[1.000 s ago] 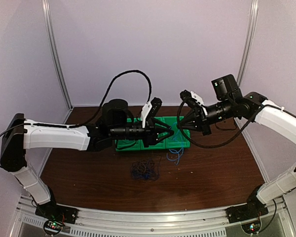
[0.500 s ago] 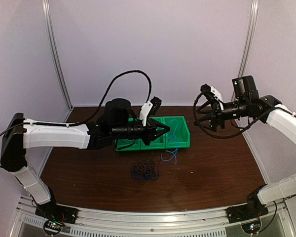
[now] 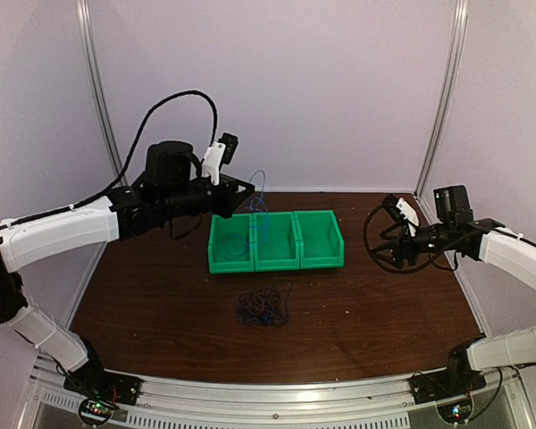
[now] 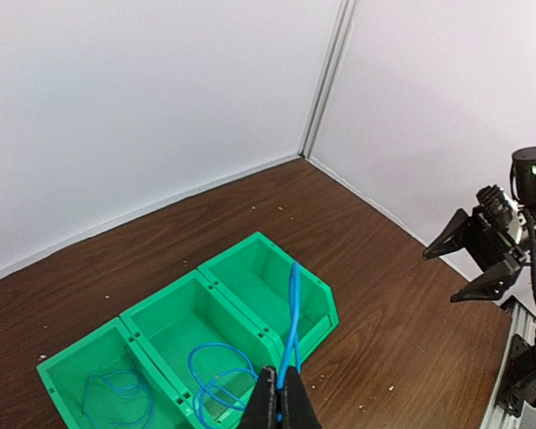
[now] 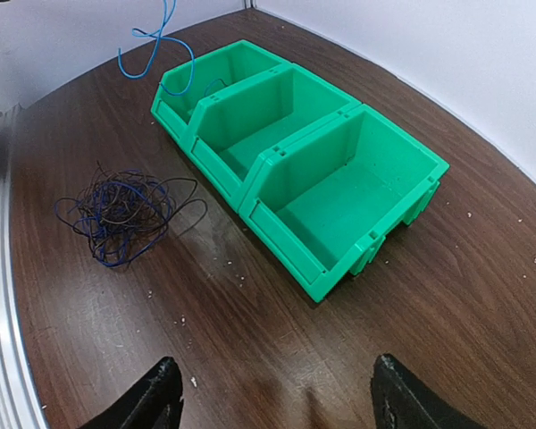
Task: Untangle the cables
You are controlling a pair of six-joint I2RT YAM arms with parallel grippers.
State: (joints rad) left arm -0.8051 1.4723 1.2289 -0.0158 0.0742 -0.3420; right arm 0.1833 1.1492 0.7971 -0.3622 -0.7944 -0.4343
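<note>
1. The left claw (image 4: pixel 281 384) is pinched tight on a blue cable (image 4: pixel 293 304). It is up in the air above the far left part of the green bin (image 3: pixel 277 261).
2. From the pinch the blue cable arcs a little upward, then hangs down over the bin's middle compartment. Its lower part dangles there in loose loops in the air.
3. A second blue cable (image 4: pixel 116 398) lies coiled in the left compartment of the bin.
4. The green bin stands on the table (image 3: pixel 143 313), toward the far middle. Its three compartments sit side by side from left to right.
5. The tangle of cables (image 3: pixel 263 307), thin black and blue wires knotted in a small heap, lies on the table. It is just near of the bin, in front of the middle compartment, and does not touch the bin.
6. The right claw (image 5: pixel 275 366) stands wide with nothing between its fingers. It hangs over the table to the right of the bin, well apart from it, and points toward the bin and the tangle.
7. Neither claw touches the tangle of cables.
</note>
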